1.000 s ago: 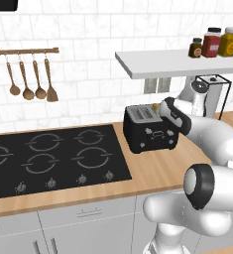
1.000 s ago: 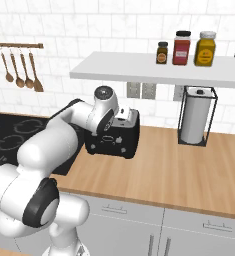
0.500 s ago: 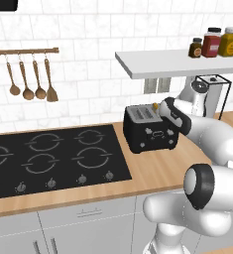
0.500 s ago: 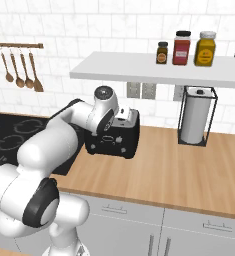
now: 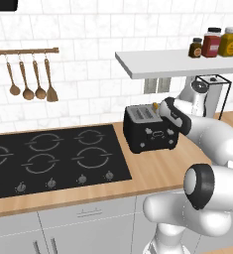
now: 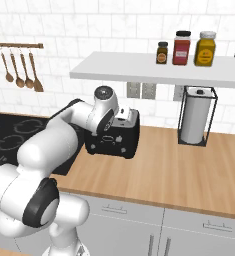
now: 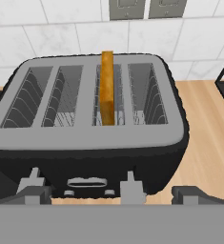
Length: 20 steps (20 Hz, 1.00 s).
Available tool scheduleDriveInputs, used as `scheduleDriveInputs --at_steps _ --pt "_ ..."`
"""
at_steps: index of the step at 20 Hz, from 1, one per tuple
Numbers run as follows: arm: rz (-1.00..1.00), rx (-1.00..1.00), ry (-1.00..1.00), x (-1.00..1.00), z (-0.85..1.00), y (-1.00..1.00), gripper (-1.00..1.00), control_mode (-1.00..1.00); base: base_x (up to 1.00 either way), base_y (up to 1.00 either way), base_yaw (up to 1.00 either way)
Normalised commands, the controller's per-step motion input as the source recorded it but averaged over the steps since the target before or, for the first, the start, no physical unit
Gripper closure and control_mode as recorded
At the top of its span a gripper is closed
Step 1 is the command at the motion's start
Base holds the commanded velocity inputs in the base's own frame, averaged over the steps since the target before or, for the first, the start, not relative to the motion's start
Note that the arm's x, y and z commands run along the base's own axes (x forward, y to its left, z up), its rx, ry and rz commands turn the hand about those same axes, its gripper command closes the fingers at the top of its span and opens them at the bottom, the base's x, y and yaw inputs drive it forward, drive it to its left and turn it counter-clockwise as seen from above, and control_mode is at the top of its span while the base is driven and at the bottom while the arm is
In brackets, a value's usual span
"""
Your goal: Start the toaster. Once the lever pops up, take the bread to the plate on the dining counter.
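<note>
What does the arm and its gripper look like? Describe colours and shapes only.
The arm is built of glossy white, rounded, bulbous segments joined by dark grey ring-shaped joints. The gripper ends in two small, blocky, dark grey finger tips. No cables are visible.

White arm (image 6: 64, 135) folded forward and low, jaws wide apart, empty.

Toaster (image 5: 150, 130) sits on counter (image 5: 157, 171), just right of my stovetop (image 5: 48, 158). Bread (image 7: 107, 88) stands upright in a toaster slot. Paper towel stand (image 6: 196, 116) further right, under shelf (image 6: 159, 70) carrying three jars (image 6: 183, 48). Utensils (image 5: 29, 82) hang left on wall
</note>
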Motion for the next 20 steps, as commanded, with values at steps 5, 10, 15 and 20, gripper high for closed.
scheduleDriveInputs --at_steps 5,10,15,20 --pt "0.0 0.0 0.0 0.0 0.0 0.0 -1.0 -1.0 0.0 0.0 0.0" --pt "0.0 0.0 0.0 0.0 0.0 0.0 -1.0 -1.0 0.0 0.0 0.0" --pt "0.0 0.0 0.0 0.0 0.0 0.0 -1.0 -1.0 0.0 0.0 0.0" --pt "0.0 0.0 0.0 0.0 0.0 0.0 -1.0 -1.0 0.0 0.0 0.0"
